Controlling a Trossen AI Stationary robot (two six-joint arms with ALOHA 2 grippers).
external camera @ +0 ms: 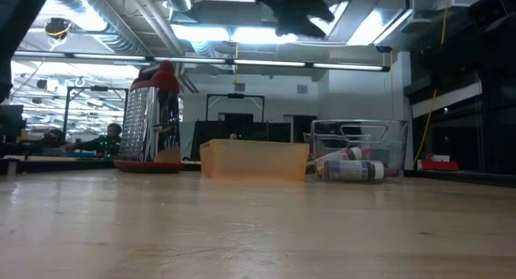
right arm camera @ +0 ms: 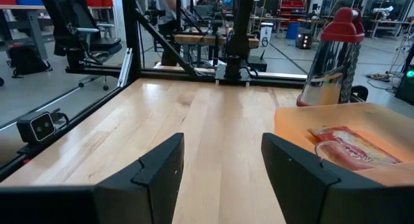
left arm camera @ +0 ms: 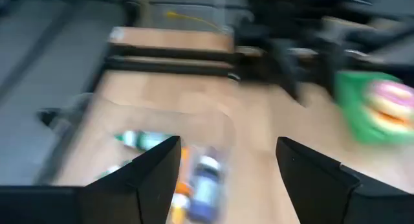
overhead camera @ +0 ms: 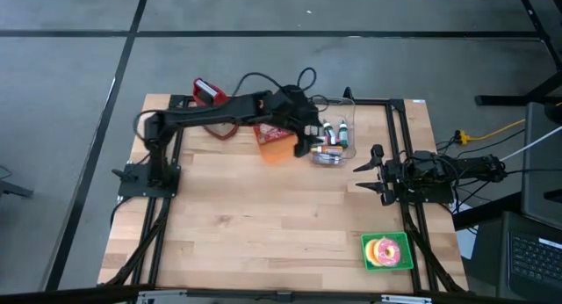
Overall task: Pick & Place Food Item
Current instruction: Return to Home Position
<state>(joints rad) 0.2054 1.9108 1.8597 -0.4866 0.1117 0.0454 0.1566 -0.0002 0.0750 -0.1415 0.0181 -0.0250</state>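
An orange bin [overhead camera: 274,148] stands at the table's far middle, with a red food packet [right arm camera: 349,149] lying flat in it. Right beside it is a clear container [overhead camera: 335,146] holding small bottles [external camera: 355,170]. My left gripper [overhead camera: 307,144] hangs open, well above the gap between bin and container; in its wrist view [left arm camera: 226,146] the bottles [left arm camera: 206,179] lie below its fingers. A doughnut [overhead camera: 384,250] sits in a green basket [overhead camera: 400,262] at the near right corner. My right gripper [overhead camera: 362,177] waits open at the right edge, pointing level across the table [right arm camera: 223,143].
A metal grater with a red top [external camera: 153,118] stands at the far left behind the bin. Black frame rails [overhead camera: 399,137] run along the table's sides. Bare wood [overhead camera: 263,225] fills the middle and near left of the table.
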